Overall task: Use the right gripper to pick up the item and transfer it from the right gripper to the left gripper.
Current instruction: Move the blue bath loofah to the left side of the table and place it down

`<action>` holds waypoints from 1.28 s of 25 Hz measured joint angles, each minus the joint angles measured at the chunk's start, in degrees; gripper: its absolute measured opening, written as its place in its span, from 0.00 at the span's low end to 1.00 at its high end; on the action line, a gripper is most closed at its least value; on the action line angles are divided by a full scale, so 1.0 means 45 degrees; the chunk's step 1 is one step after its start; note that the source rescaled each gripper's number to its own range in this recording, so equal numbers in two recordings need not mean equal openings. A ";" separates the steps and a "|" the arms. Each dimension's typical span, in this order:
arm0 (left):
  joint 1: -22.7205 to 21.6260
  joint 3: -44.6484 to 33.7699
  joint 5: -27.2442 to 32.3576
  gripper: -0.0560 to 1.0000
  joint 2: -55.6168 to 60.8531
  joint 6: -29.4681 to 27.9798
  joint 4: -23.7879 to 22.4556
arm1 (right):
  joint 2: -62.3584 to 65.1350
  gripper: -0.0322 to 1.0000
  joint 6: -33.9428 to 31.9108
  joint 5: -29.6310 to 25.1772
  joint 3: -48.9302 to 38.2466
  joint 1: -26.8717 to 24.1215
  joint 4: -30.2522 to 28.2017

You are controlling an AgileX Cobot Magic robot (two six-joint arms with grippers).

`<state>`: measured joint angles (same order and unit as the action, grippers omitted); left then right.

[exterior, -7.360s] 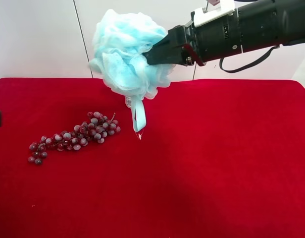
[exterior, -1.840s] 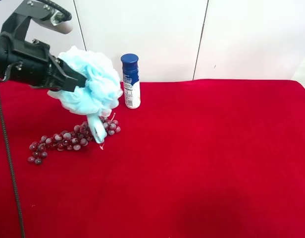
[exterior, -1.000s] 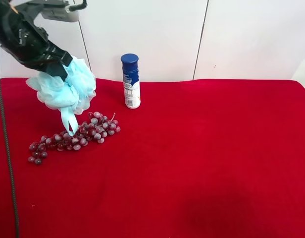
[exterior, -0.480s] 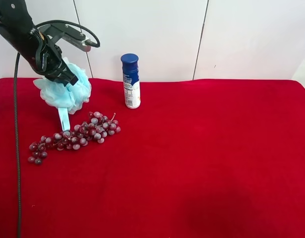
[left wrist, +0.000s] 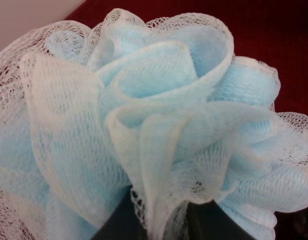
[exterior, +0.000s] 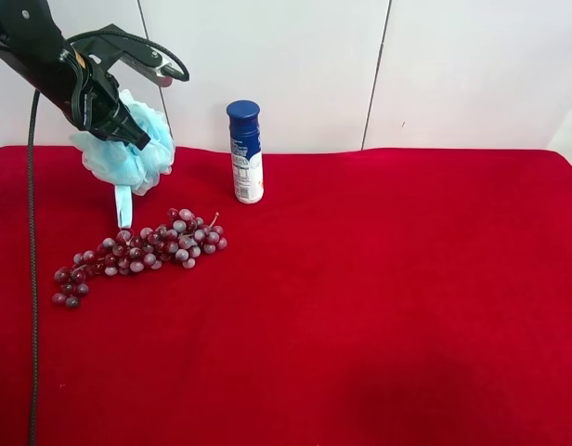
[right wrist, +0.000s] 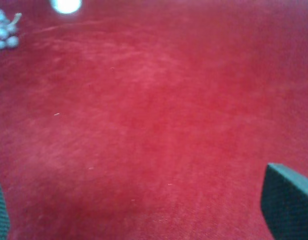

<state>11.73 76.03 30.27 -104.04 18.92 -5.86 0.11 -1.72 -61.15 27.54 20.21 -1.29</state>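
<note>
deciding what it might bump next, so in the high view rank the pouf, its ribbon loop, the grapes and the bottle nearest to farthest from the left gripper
1. pouf, clamped in the left gripper.
2. ribbon loop, hanging just below it.
3. grapes in front.
4. bottle toward the view's right.

I see my thick matt-black left arm (exterior: pixel 35 46), a pale plate (exterior: pixel 154 67) on top, a thin black cable (exterior: pixel 31 279) looping off and hanging down. My right gripper (right wrist: pixel 144 212) has dark, finely cross-hatched pads (right wrist: pixel 288 200).
</note>
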 joint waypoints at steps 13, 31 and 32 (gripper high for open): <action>0.0000 0.0000 0.1288 0.05 -0.1100 0.0000 -0.0070 | 0.0000 1.00 -0.0002 0.0011 0.0000 -0.2479 0.0000; 0.0000 0.0000 0.1098 0.99 -0.1143 0.0000 -0.0093 | 0.0000 1.00 -0.0002 0.0011 0.0000 -0.2494 0.0000; 0.0000 0.0000 0.1011 0.99 -0.1143 0.0000 -0.0093 | 0.0000 1.00 -0.0002 0.0011 0.0000 -0.2494 0.0000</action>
<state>11.73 76.03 34.82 -109.18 18.92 -6.28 0.11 -1.73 -61.10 27.54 8.99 -1.29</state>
